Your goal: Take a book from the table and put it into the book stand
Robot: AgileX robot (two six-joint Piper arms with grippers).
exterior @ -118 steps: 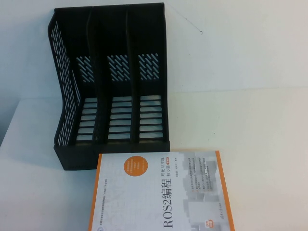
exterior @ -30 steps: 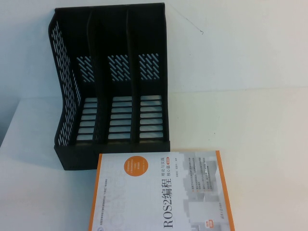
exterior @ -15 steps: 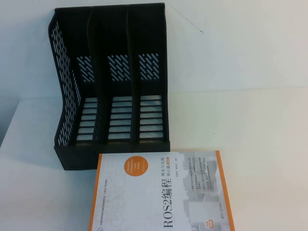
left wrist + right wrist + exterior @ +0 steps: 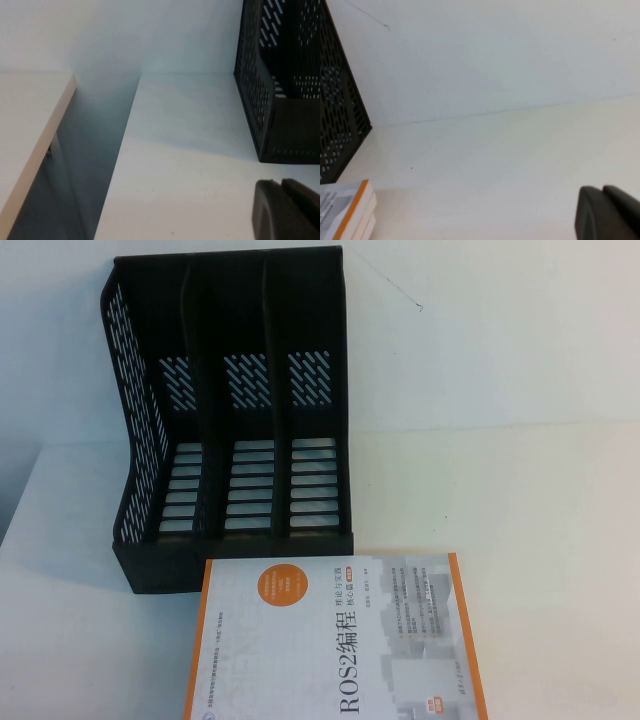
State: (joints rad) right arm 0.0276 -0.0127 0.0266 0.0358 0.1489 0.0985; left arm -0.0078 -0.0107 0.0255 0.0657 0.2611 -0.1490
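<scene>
The book (image 4: pixel 330 640), white-grey with orange border strips and a black "ROS2" title, lies flat on the white table (image 4: pixel 520 500) at the front edge of the high view. Its far edge sits against the base of the black book stand (image 4: pixel 235 420), whose three upright compartments hold nothing. Neither gripper shows in the high view. My left gripper (image 4: pixel 281 182) hangs shut over bare table, off the book stand's (image 4: pixel 280 100) perforated side wall. My right gripper (image 4: pixel 602 189) is shut over bare table, well away from the book's corner (image 4: pixel 345 210) and the book stand (image 4: pixel 337 115).
A white wall rises behind the table. On the stand's left side the table ends at a dark gap (image 4: pixel 90 165), with another pale tabletop (image 4: pixel 25 125) beyond it. A thin scratch marks the wall right of the stand.
</scene>
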